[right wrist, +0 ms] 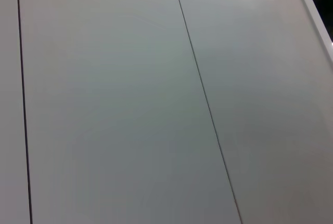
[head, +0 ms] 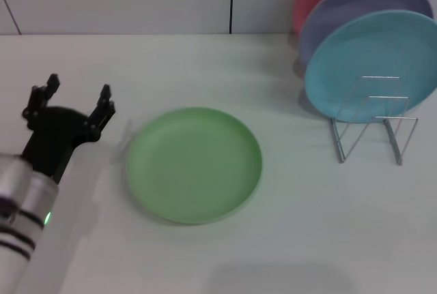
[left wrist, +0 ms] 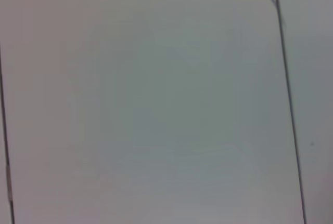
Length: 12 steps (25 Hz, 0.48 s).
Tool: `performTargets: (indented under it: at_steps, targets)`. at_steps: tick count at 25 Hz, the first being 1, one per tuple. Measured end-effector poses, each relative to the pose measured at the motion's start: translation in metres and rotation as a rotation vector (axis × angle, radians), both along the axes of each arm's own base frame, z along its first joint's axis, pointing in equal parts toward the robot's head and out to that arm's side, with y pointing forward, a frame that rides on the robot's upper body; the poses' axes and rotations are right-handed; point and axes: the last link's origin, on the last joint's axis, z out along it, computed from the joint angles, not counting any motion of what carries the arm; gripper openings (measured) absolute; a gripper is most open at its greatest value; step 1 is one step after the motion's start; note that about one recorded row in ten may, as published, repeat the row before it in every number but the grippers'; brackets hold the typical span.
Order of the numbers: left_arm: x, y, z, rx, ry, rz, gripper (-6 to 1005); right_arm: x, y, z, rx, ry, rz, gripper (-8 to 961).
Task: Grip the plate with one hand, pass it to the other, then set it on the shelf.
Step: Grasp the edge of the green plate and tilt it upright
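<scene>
On the white table (head: pixel 307 239), the green plate (head: pixel 194 164) lies flat near the middle. Just left of it hangs the left gripper (head: pixel 75 99), fingers spread apart and holding nothing, clear of the plate's rim. At far right, the wire shelf (head: pixel 372 120) props a light blue plate (head: pixel 372 62), with lavender and pink plates behind.

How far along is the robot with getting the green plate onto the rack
Barely started. Nothing is done: the green plate lies flat on the table, untouched. In hand: the left gripper is open beside the plate's left edge, apparently lining up a grip. The right gripper is not in view. Left: gripping, the handover, and setting the plate in the wire rack, whose front slots are free ahead of the light blue plate.
</scene>
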Motion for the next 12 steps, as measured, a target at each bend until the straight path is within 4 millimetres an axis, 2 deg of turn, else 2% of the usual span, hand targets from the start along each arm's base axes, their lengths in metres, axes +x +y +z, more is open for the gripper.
performTargets:
  at_steps: [5,7,12]
  targets:
    - [0.022,0.02,-0.002,-0.078,0.086,0.084,862,0.002,-0.001,0.001,-0.003,0.001,-0.007,836]
    - [0.033,0.022,-0.002,-0.12,0.118,0.098,862,0.002,0.0,0.001,-0.003,0.0,-0.006,836]
    - [0.057,0.023,0.013,-0.267,0.086,0.145,863,0.0,0.003,0.001,-0.003,0.0,0.003,837]
